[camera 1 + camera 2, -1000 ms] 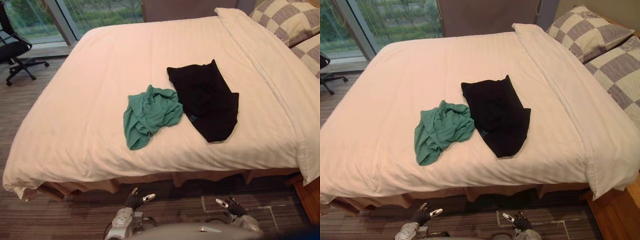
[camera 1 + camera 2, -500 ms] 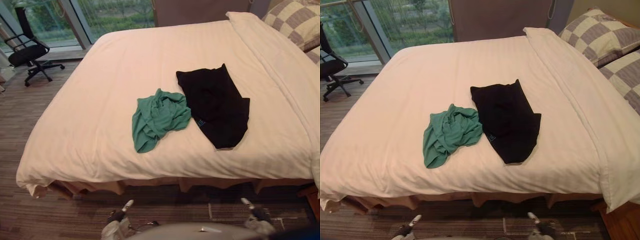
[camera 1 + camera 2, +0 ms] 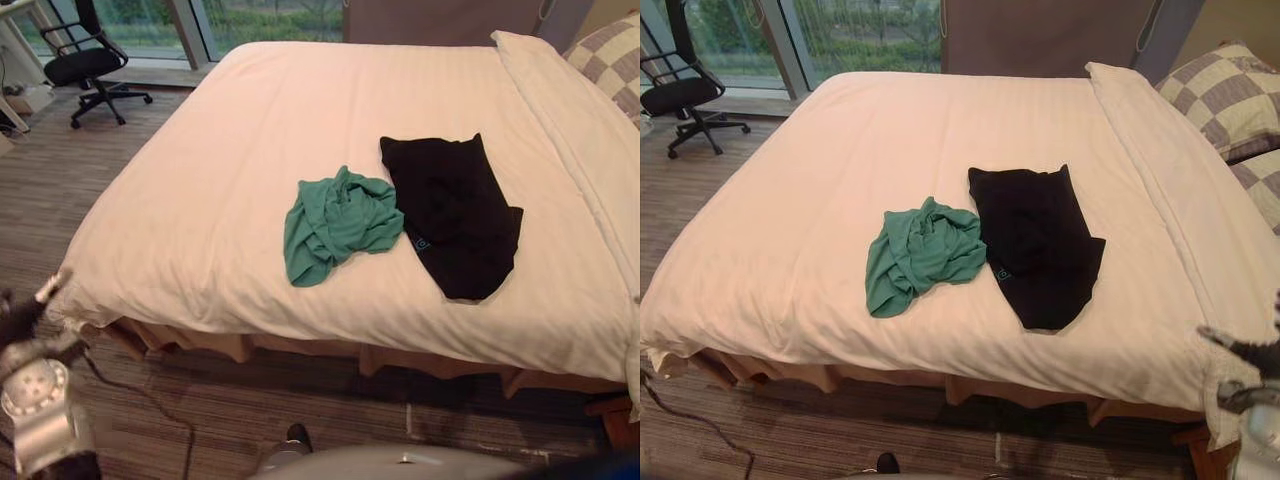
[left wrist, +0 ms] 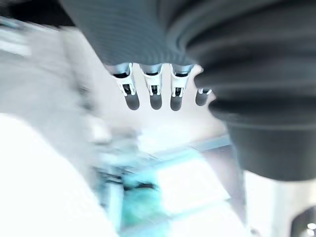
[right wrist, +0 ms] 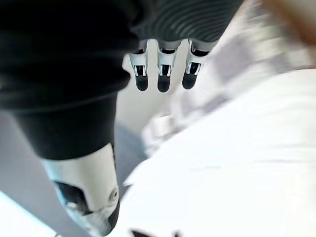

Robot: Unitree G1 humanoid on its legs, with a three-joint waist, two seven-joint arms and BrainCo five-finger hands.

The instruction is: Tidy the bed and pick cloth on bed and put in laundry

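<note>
Swung wide, fingers slack: your left robot hand (image 3: 20, 308) has green cloth (image 3: 340, 220) at two o'clock, right robot hand (image 3: 1245, 346) black cloth (image 3: 1038, 245) at ten.

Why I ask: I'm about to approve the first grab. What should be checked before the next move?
1. Crumpled green cloth lies free on the white striped duvet, nothing on it: ok.
2. Flat black garment clear of the green cloth: cannot tell, their edges meet.
3. Left hand empty, fingers straight: ok.
4. Right hand empty, fingers straight: ok.
5. Hands near the cloths: not ok, both are out by the duvet's near corners.
</note>
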